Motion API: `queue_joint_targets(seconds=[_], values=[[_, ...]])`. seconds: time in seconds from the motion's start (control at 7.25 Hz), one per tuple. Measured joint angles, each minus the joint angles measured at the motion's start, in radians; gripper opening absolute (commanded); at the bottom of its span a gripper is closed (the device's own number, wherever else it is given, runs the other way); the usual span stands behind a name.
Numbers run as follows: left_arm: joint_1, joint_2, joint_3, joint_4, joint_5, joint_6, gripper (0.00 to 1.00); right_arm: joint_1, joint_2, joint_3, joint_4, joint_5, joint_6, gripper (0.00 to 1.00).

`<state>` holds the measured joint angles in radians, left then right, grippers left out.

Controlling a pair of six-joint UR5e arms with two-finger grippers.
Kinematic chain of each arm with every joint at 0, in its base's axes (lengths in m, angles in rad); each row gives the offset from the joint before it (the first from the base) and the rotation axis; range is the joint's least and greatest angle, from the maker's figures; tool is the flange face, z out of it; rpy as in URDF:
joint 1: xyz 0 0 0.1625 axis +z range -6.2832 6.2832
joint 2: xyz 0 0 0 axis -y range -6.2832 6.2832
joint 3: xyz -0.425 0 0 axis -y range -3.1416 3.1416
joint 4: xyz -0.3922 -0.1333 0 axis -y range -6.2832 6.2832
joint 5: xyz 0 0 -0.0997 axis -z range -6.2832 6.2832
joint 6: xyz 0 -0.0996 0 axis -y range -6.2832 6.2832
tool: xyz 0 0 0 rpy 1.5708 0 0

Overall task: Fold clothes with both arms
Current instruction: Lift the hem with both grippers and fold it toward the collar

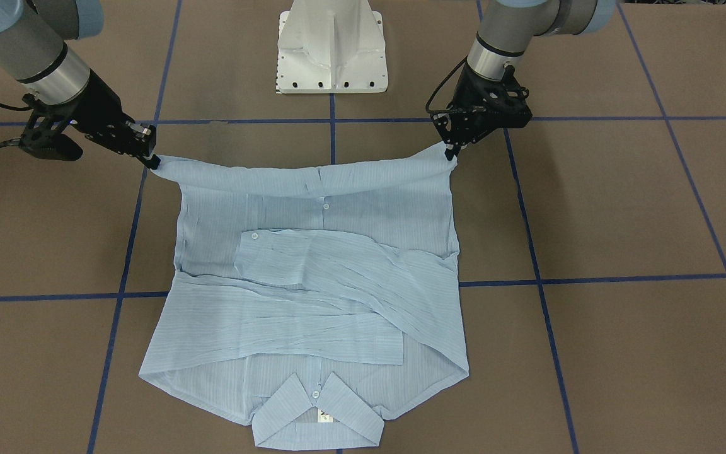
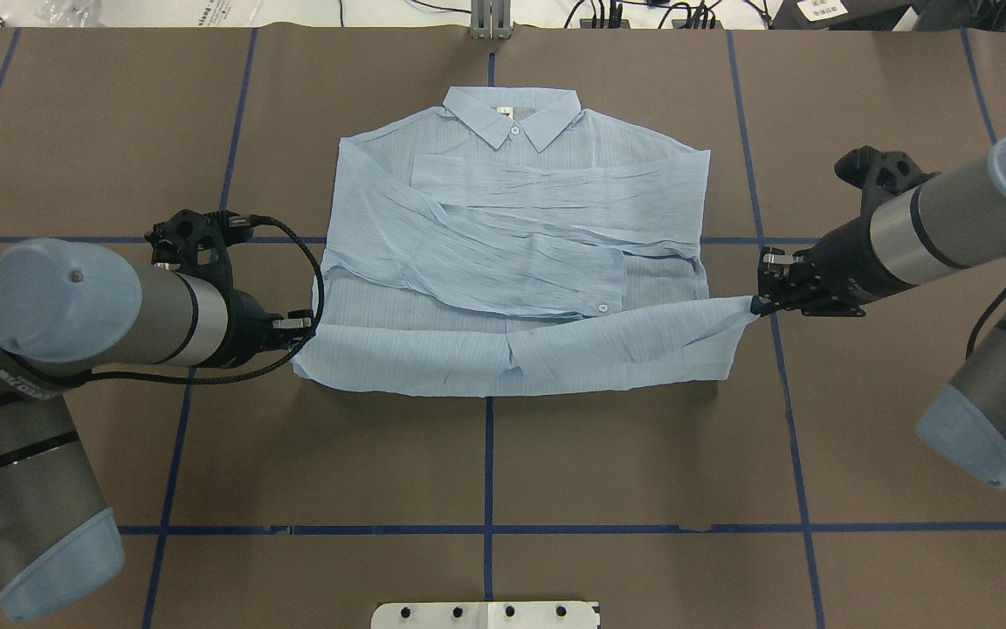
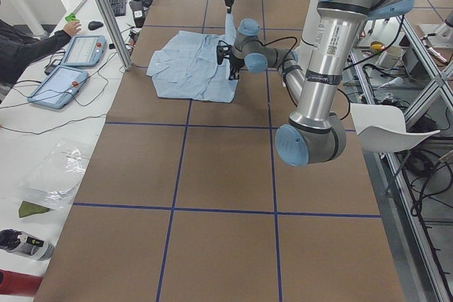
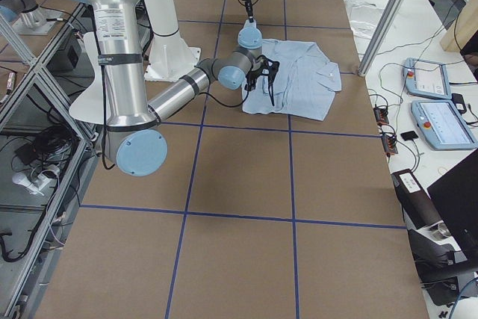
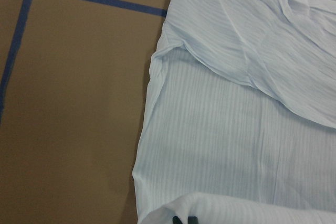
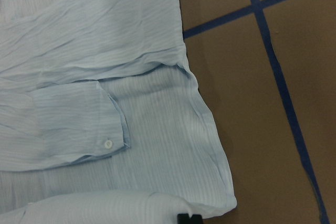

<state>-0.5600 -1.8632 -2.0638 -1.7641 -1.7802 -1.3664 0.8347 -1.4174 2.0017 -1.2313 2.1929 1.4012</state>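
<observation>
The light blue striped shirt [image 2: 512, 253] lies front up on the brown table, collar [image 2: 512, 118] at the far side and both sleeves folded across the chest. My left gripper [image 2: 298, 336] is shut on the hem's left corner. My right gripper [image 2: 758, 306] is shut on the hem's right corner. The hem edge is raised and stretched between them, a little above the table. In the front view the left gripper [image 1: 450, 153] is at the right and the right gripper [image 1: 154, 162] at the left, with the shirt [image 1: 312, 302] below. Each wrist view shows shirt cloth [image 5: 236, 129] [image 6: 105, 77] over the fingertips.
The white pedestal base [image 1: 333, 50] stands at the near table edge behind the hem. Blue tape lines [image 2: 487, 463] grid the brown table. An operator [image 3: 28, 44] and tablets [image 3: 60, 83] are beyond the table's far side.
</observation>
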Motion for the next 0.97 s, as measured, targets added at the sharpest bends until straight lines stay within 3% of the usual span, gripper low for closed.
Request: queue_joint_targets(seconds=[0.55,0.97], values=[[-0.161,-0.123,0.124,-0.023,-0.088,0.095,0.0,0.13,0.18,-0.154,-0.004,0.09,-0.006,0.0],[-0.254,-0.17,0.307,-0.202,-0.156,0.131,0.0,0.211,0.265,-0.27,-0.002,0.109,-0.025,0.0]])
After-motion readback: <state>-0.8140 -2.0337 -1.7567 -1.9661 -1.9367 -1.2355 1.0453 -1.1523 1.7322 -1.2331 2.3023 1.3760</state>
